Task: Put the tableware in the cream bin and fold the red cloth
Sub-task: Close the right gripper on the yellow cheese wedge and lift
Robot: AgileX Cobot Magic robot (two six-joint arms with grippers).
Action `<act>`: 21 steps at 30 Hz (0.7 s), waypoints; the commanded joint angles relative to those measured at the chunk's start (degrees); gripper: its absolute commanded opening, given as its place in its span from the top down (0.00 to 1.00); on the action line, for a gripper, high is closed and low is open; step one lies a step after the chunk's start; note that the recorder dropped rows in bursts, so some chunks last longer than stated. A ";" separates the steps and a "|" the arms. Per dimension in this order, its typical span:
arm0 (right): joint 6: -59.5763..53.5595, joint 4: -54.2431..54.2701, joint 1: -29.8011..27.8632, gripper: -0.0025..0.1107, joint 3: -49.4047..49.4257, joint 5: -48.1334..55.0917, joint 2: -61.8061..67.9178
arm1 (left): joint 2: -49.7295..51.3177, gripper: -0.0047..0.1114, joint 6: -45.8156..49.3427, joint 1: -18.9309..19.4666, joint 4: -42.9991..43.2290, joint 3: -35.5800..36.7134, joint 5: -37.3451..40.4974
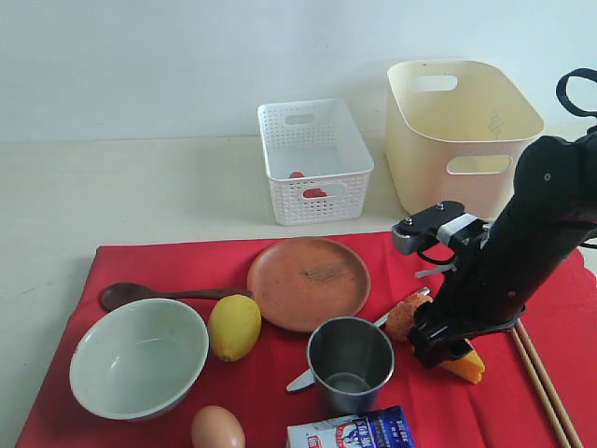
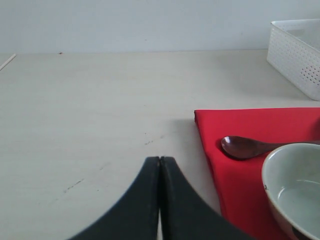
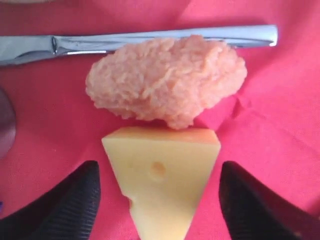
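Exterior, hidden: the right claw [image 1: 452, 355] is largely masked by its own dark arm [image 1: 522, 243], and only a corner of the cheese [image 1: 469, 367] is seen beneath it. The knife [image 1: 300, 381] is mostly covered by the cup [image 1: 351, 362].
Exterior, cut off: the egg [image 1: 217, 429], milk carton [image 1: 350, 432] and chopsticks [image 1: 546, 383] are clipped by the lower edge.
Exterior, tableware: the bowl [image 1: 140, 357], spoon [image 1: 140, 295], plate [image 1: 308, 282], cup, knife and chopsticks are all laid on the red cloth [image 1: 168, 266]. The cream bin [image 1: 438, 149] is set behind it, beside the white basket [image 1: 312, 163].
Exterior, open room: bare table [image 1: 112, 187] is seen behind the cloth and to its left.
Left wrist, claw: the left claw [image 2: 159, 167] is pressed together over bare table, just off the cloth's corner. The bowl and basket are cut off.
Right wrist, claw: the claw is spread apart, one finger [image 3: 75, 205] on each side of the cheese, with gaps seen on both sides.
Right wrist, edges: a rough orange lump [image 3: 165, 82] is touching the cheese's wide end. The knife is laid just beyond, one end cut off.
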 commanded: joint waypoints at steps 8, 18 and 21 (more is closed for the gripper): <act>1.14 0.54 0.24 0.76 -1.50 3.51 3.93 | -0.34 0.96 -0.04 0.12 0.08 0.14 -0.45; 1.14 -0.51 0.24 0.95 -6.50 10.50 4.33 | -0.34 0.96 -0.04 0.12 0.08 0.14 -0.45; 1.28 -3.56 0.24 0.98 -8.92 15.85 4.33 | -0.34 0.96 -0.04 0.12 0.08 0.14 -0.45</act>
